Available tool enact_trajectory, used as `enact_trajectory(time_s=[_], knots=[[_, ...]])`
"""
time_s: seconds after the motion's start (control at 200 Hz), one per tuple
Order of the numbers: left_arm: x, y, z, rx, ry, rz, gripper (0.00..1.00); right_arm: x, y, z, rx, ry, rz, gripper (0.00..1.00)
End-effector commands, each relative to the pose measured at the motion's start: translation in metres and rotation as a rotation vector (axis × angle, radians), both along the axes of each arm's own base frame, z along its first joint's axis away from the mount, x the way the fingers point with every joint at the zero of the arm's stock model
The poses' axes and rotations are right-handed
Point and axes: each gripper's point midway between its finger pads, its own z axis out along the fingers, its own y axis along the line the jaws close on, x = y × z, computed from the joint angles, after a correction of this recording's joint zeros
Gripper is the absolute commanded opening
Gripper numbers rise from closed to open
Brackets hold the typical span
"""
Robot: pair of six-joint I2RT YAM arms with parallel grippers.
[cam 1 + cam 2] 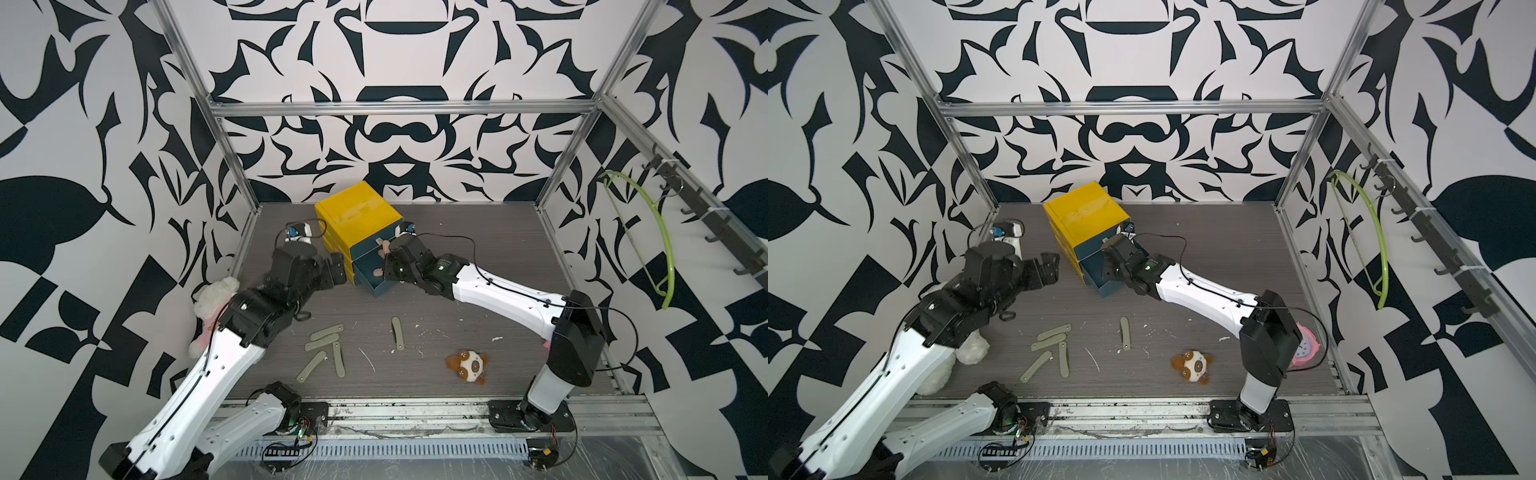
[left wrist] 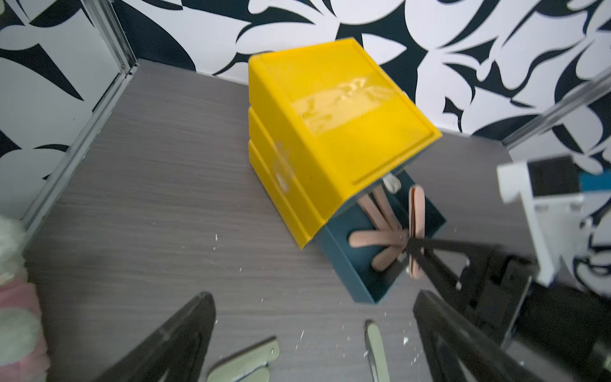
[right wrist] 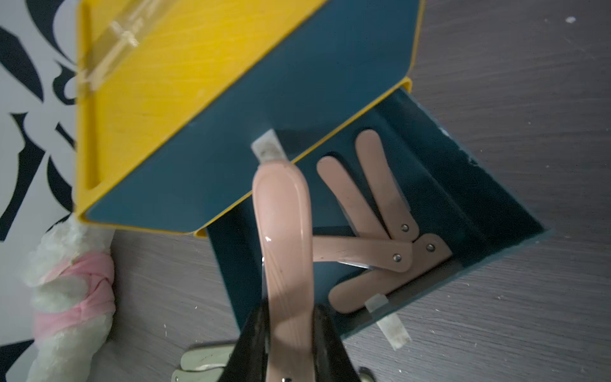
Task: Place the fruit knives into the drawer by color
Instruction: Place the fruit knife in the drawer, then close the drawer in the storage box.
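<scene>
R pincer (image 3: 291,317) is clamped on a pink knife (image 3: 284,231), hovering over the pulled-out drawer (image 3: 496,205) of the yellow cabinet (image 1: 357,208). It's a lower drawer; can't tell which level.

Why there: four pink knives (image 3: 363,251) lie fanned just below and ahead of the tips. So this is prob the pink drawer, and the held piece is lined up to drop in w/ them. The pinch goes across its width, edge to edge, which prob keeps it from swinging.

Long axis runs out from btw the fingers toward the cabinet front. The rounded end points at the shut drawer's pull tab (image 3: 267,148); the rivet end sits back in the pinch. Broad face shows in the R wrist view. How steep it tilts: can't tell.

L pincer (image 2: 314,304) is wide apart and empty, off the cabinet's side, still moving. Five olive knives (image 1: 322,343) lie on the table (image 1: 498,232) well behind both pincers, toward the arm bases, not yet sorted.
</scene>
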Motion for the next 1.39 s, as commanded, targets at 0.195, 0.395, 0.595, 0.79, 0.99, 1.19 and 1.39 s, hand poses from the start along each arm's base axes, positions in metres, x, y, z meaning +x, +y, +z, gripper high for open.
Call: enact_trajectory(time_s=[0.195,0.395,0.595,0.79,0.99,1.19,1.39], knots=[[0.096,-0.018,-0.007,-0.010,0.037,-0.005,0.99,0.019,0.012,0.027,0.109,-0.027,-0.036,0.36],[0.124,-0.019,-0.029,0.025,0.099,0.022,0.99,0.011,0.000,0.053,0.123,-0.085,-0.022,0.44],[0.132,-0.018,-0.050,0.079,0.147,0.029,0.99,-0.017,-0.049,0.054,0.075,-0.099,-0.057,0.40],[0.134,-0.021,-0.071,0.083,0.186,0.017,0.99,-0.041,-0.084,0.009,-0.004,-0.024,-0.088,0.39],[0.133,-0.022,-0.094,0.102,0.240,0.013,1.00,-0.030,-0.060,-0.019,-0.003,-0.011,-0.036,0.43],[0.130,-0.020,-0.108,0.134,0.280,0.008,0.99,-0.010,-0.036,-0.025,0.025,-0.031,-0.018,0.45],[0.127,-0.019,-0.113,0.136,0.292,0.005,0.99,0.011,-0.010,-0.016,0.092,-0.086,-0.010,0.46]])
